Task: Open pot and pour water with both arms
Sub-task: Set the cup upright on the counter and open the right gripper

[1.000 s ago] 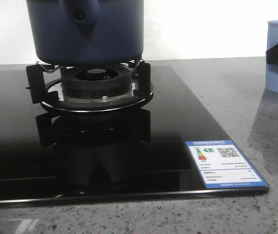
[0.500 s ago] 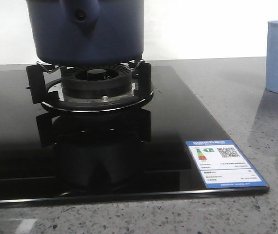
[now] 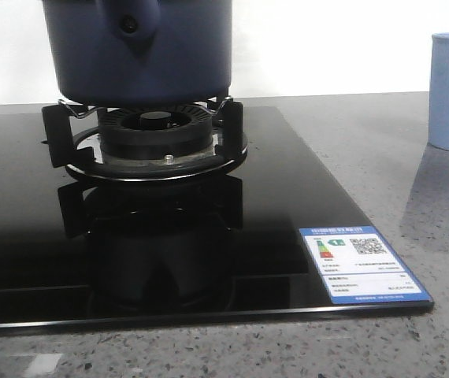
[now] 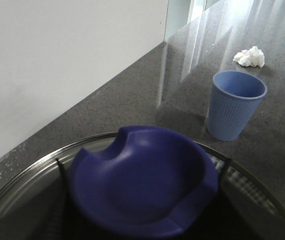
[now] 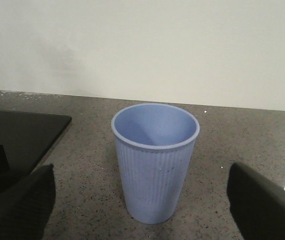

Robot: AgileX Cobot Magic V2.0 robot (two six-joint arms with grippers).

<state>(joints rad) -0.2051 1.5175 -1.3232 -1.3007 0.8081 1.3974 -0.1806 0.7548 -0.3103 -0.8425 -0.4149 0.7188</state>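
Pot [image 3: 142, 51] sits on the burner stand [image 3: 153, 146] of the black hob [image 3: 287, 205], lid knob [image 4: 142, 182] right under the left claw; can't tell if that claw is clenched or released. Right claw [image 5: 142, 200] released, fingers drawn back from the ribbed cup [image 5: 155, 160], not touching, well off from the pot. Risk: lid slipping, or cup tipping if bumped.
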